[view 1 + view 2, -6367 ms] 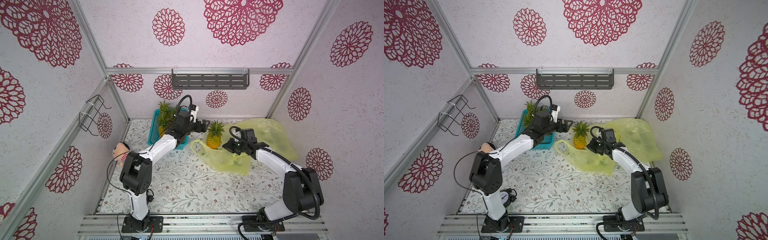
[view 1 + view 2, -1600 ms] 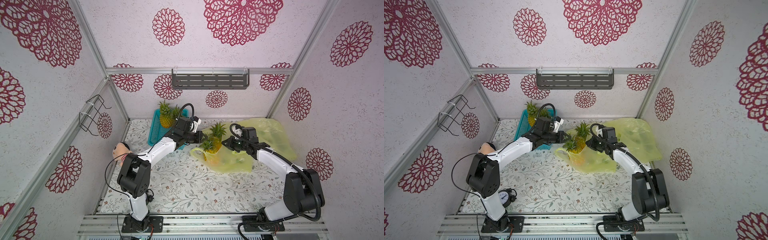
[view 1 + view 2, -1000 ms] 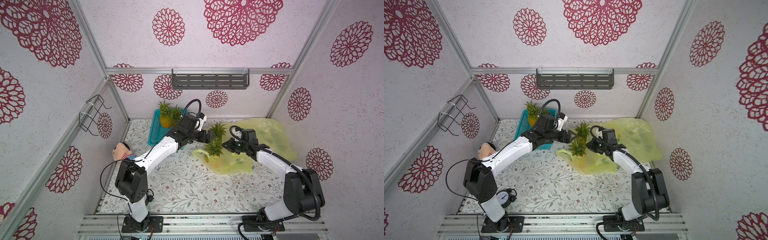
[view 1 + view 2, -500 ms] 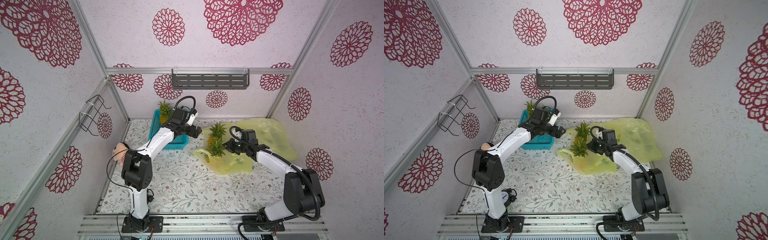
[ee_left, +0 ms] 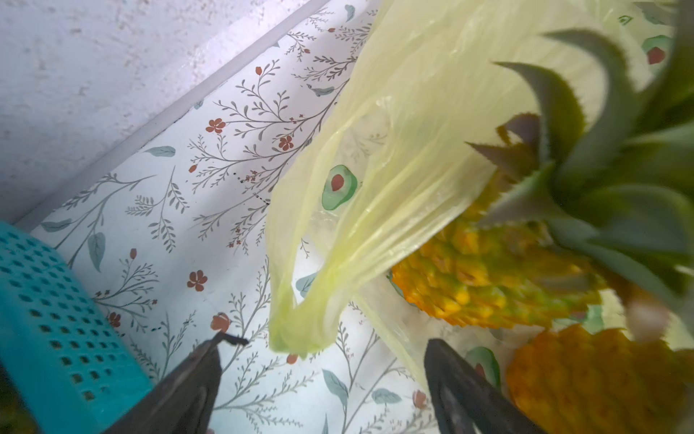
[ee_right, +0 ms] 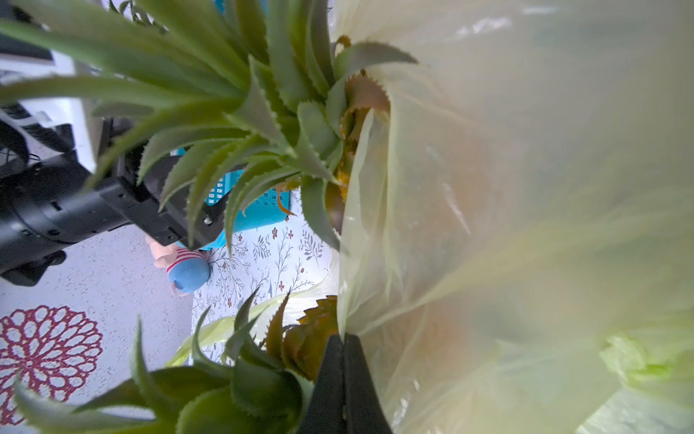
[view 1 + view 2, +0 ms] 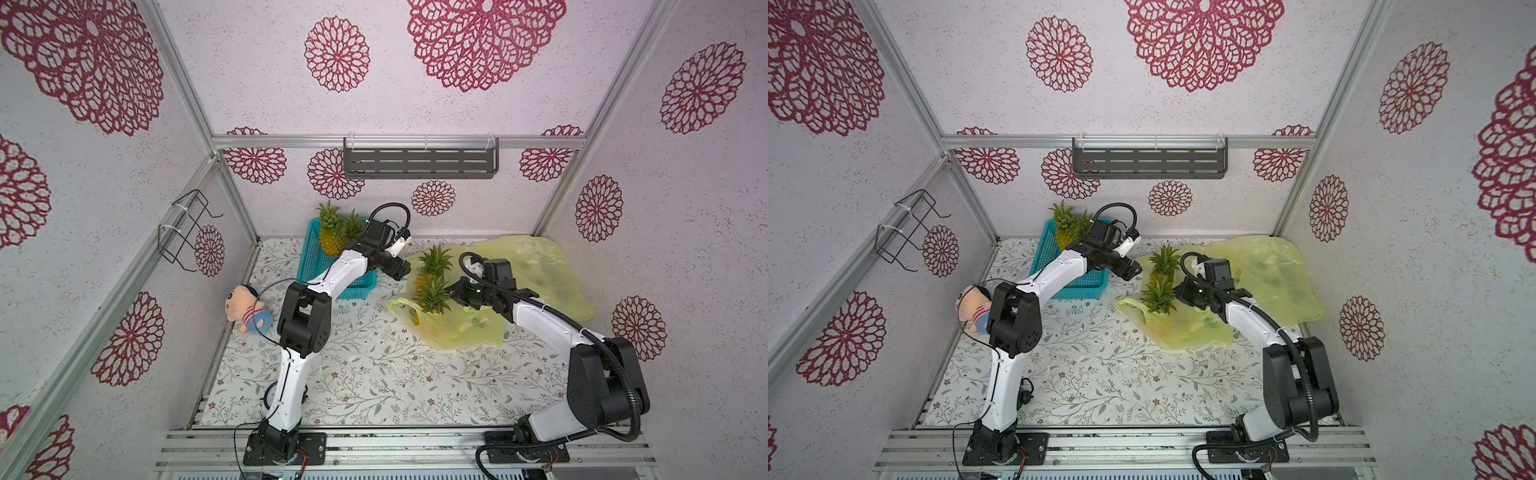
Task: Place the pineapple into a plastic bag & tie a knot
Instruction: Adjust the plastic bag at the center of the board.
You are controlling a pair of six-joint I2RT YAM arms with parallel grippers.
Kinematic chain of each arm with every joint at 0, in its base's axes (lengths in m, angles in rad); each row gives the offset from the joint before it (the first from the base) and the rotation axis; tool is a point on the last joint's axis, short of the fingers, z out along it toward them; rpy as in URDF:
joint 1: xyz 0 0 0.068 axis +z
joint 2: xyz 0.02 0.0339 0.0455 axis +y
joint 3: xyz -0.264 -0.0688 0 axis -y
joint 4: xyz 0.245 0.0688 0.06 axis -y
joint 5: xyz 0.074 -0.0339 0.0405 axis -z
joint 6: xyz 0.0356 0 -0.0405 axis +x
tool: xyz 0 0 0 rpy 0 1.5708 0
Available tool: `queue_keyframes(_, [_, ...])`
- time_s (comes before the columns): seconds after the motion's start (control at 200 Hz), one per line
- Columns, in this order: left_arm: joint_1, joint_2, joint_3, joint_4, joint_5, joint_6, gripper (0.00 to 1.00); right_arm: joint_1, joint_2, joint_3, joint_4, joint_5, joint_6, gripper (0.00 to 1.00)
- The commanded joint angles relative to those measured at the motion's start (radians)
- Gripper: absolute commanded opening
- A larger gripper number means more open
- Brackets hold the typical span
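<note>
In both top views, the pineapple [image 7: 432, 298] is sitting inside the plastic bag [image 7: 465, 336], crown poking out of its mouth. In the left wrist view, the left claw [image 5: 325, 357] is gaping empty beside the handle loop [image 5: 293, 330], likely to seize it. In the right wrist view, the right claw [image 6: 343, 360] is clamping the bag's rim, propping it open.
</note>
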Motion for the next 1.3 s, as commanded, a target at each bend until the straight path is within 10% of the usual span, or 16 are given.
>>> queue_keyframes(0.0, [-0.006, 0.043, 0.036, 0.034, -0.039, 0.040, 0.81, -0.005, -0.041, 0.005, 0.002, 0.001, -0.002, 0.00])
queue_keyframes(0.195, [-0.012, 0.087, 0.094, 0.037, -0.019, 0.039, 0.58, -0.004, -0.030, 0.034, -0.017, -0.001, -0.012, 0.00])
queue_keyframes(0.375, [-0.013, 0.041, 0.075, 0.024, 0.047, 0.029, 0.00, -0.012, -0.022, 0.061, -0.067, 0.035, -0.054, 0.00])
queue_keyframes(1.116, [-0.053, -0.552, -0.633, 0.182, 0.036, -0.191, 0.00, -0.028, 0.161, 0.343, -0.166, 0.054, -0.185, 0.00])
queue_keyframes(1.296, [-0.067, -0.569, -0.660, 0.196, 0.023, -0.245, 0.00, -0.031, 0.029, 0.305, -0.292, 0.202, -0.162, 0.39])
